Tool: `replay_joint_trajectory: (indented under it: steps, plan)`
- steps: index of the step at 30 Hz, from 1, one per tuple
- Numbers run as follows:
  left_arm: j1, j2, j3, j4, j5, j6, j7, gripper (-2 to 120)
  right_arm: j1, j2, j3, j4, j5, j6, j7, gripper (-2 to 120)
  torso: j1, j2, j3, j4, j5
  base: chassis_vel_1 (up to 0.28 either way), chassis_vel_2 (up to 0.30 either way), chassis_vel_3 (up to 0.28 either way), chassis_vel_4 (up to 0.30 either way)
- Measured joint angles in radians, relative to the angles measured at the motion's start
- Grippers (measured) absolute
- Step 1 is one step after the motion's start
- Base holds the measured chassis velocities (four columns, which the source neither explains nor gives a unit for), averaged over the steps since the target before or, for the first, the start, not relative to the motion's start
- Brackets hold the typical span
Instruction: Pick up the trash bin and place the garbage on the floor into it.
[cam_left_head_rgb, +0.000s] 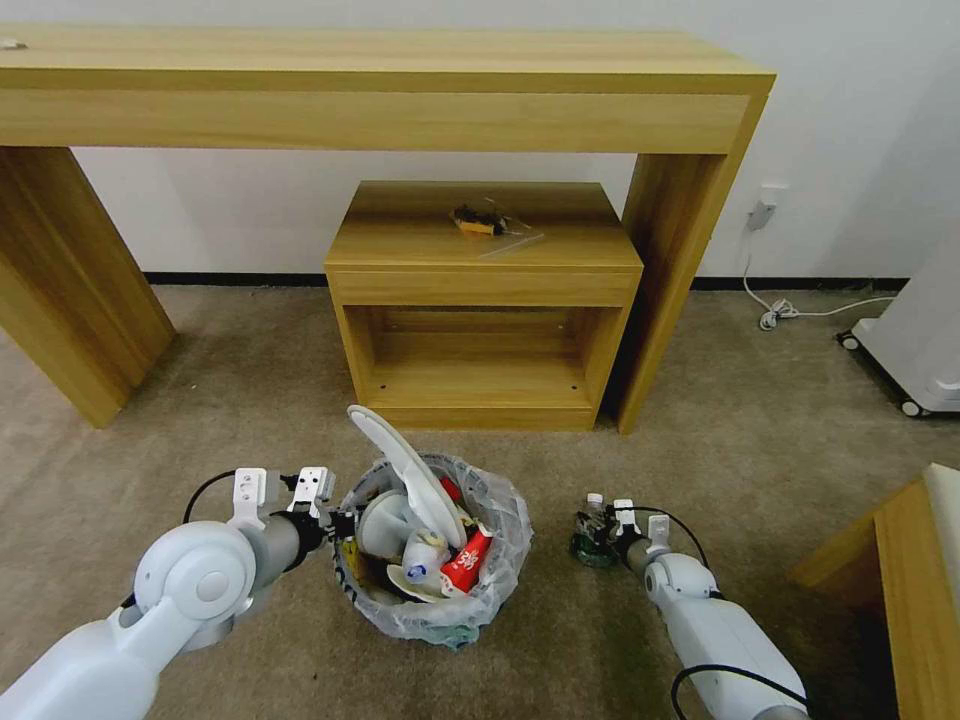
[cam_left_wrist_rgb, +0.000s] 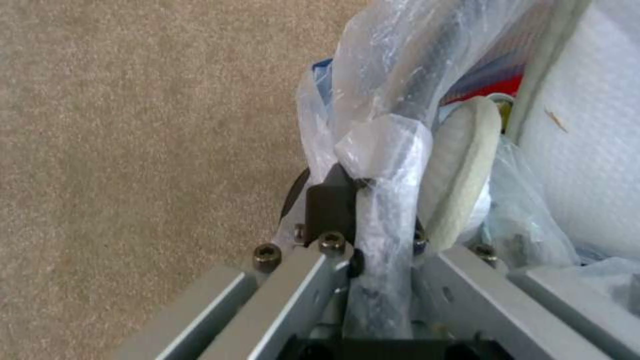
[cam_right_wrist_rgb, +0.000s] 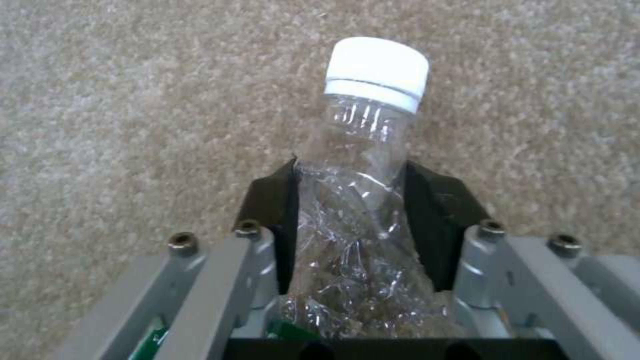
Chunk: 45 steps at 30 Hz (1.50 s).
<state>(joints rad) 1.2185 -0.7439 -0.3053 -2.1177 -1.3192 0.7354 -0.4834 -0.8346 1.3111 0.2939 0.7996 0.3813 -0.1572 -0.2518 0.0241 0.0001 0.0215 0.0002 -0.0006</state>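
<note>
The trash bin (cam_left_head_rgb: 503, 588), round and lined with a crinkled clear bag, stands on the beige floor (cam_left_head_rgb: 250, 400) just ahead of me. Inside it lie white slippers (cam_left_head_rgb: 405, 465), a red paper cup (cam_left_head_rgb: 465, 562) and other garbage. My left gripper (cam_left_head_rgb: 336, 521) is shut on the bin's left rim; the left wrist view shows that gripper (cam_left_wrist_rgb: 381, 202) pinching the bag-covered rim (cam_left_wrist_rgb: 403, 120). To the right of the bin, low over the carpet, my right gripper (cam_left_head_rgb: 598, 532) is closing on a crushed clear bottle (cam_left_head_rgb: 593, 515). In the right wrist view the bottle (cam_right_wrist_rgb: 373, 100), white-capped, sticks out between the black pads (cam_right_wrist_rgb: 267, 200).
A low wooden nightstand (cam_left_head_rgb: 483, 300) stands behind the bin, under a long wooden console table (cam_left_head_rgb: 380, 90). Another wooden piece (cam_left_head_rgb: 905, 590) is at the right edge. A white wheeled unit (cam_left_head_rgb: 915, 345) and a cable (cam_left_head_rgb: 790, 310) are at the far right.
</note>
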Motion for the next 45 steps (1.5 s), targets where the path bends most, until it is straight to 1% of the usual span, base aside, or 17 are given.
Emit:
replay_joint_trajectory:
  steps: [6,11,15,16,19,20,23,24,25,27,33,34,36,38,42,43,45]
  plan:
    - [0.002,-0.001,0.000,-0.005,0.001,0.000,0.001,0,-0.033,0.002,0.012,0.052,-0.004,-0.001,0.017,24,0.000,0.000,0.000,0.0005,0.0012,0.000,0.000,0.000,0.000]
    - [0.004,-0.003,-0.003,-0.008,0.001,0.000,0.001,0,-0.066,-0.001,0.026,0.115,-0.015,-0.002,0.039,24,0.000,0.000,0.001,0.0005,0.0018,0.000,0.000,0.000,0.000]
    - [0.004,-0.008,-0.003,-0.011,0.001,0.000,0.002,0,-0.124,-0.028,0.059,0.270,0.003,-0.008,0.068,23,0.000,0.000,0.001,-0.0001,0.0009,0.000,0.000,0.000,0.000]
    - [0.004,-0.008,-0.003,-0.011,0.001,0.000,0.002,0,-0.124,-0.028,0.059,0.270,0.003,-0.008,0.068,23,0.000,0.000,0.001,-0.0001,0.0009,0.000,0.000,0.000,0.000]
    - [0.001,-0.010,-0.003,-0.013,0.001,0.000,0.002,0,-0.163,-0.048,0.091,0.400,0.007,-0.010,0.084,22,0.000,0.000,0.000,-0.0001,0.0004,0.000,0.000,0.000,0.000]
    - [0.001,-0.010,-0.003,-0.013,0.001,0.000,0.002,0,-0.163,-0.048,0.091,0.400,0.007,-0.010,0.084,22,0.000,0.000,0.000,-0.0001,0.0004,0.000,0.000,0.000,0.000]
    - [-0.004,-0.010,-0.003,-0.016,-0.002,0.000,0.000,0,-0.204,-0.078,0.120,0.564,0.009,-0.011,0.094,22,0.000,0.000,0.000,-0.0003,0.0003,0.000,0.000,0.000,0.000]
    - [-0.004,-0.010,-0.003,-0.017,-0.002,0.000,-0.001,0,-0.213,-0.089,0.125,0.609,0.002,-0.008,0.094,22,0.000,0.000,0.000,-0.0003,0.0002,0.000,0.000,0.000,0.000]
    - [-0.004,-0.010,-0.003,-0.017,-0.002,0.000,-0.001,0,-0.213,-0.089,0.125,0.609,0.002,-0.008,0.094,22,0.000,0.000,0.000,-0.0003,0.0002,0.000,0.000,0.000,0.000]
    - [-0.005,-0.010,-0.003,-0.017,-0.002,0.000,-0.004,0,-0.226,-0.116,0.126,0.724,-0.013,-0.003,0.094,22,0.000,0.000,0.000,-0.0003,0.0003,0.000,0.000,0.000,0.000]
    - [-0.025,-0.013,0.008,-0.010,-0.009,0.000,-0.013,0,-0.223,-0.178,0.073,0.978,0.006,-0.034,0.093,22,0.000,0.000,0.000,-0.0002,0.0002,0.000,0.000,0.000,0.000]
    - [-0.025,-0.013,0.008,-0.010,-0.009,0.000,-0.013,0,-0.223,-0.178,0.073,0.978,0.006,-0.034,0.093,22,0.000,0.000,0.000,-0.0002,0.0002,0.000,0.000,0.000,0.000]
    - [-0.039,-0.009,0.016,0.000,-0.017,0.000,-0.016,0,-0.216,-0.216,0.038,1.065,0.042,-0.057,0.092,22,0.000,0.000,0.000,-0.0002,0.0000,0.000,0.000,0.000,0.000]
    - [-0.046,-0.007,0.020,0.005,-0.019,0.000,-0.016,0,-0.215,-0.232,0.023,1.090,0.056,-0.066,0.092,22,0.000,0.000,0.000,-0.0001,0.0001,0.000,0.000,0.000,0.000]
    - [-0.075,-0.003,0.043,0.023,-0.025,0.000,-0.016,0,-0.197,-0.319,-0.082,1.240,0.117,-0.112,0.089,22,0.000,0.000,0.000,-0.0003,0.0000,0.000,0.000,0.000,0.000]
    - [-0.075,-0.003,0.043,0.023,-0.025,0.000,-0.016,0,-0.197,-0.319,-0.082,1.240,0.117,-0.112,0.089,22,0.000,0.000,0.000,-0.0003,0.0000,0.000,0.000,0.000,0.000]
    - [-0.085,-0.008,0.052,0.027,-0.028,0.000,-0.016,0,-0.177,-0.345,-0.147,1.283,0.137,-0.122,0.086,22,0.000,0.000,0.000,-0.0003,0.0001,0.000,0.000,0.000,0.000]
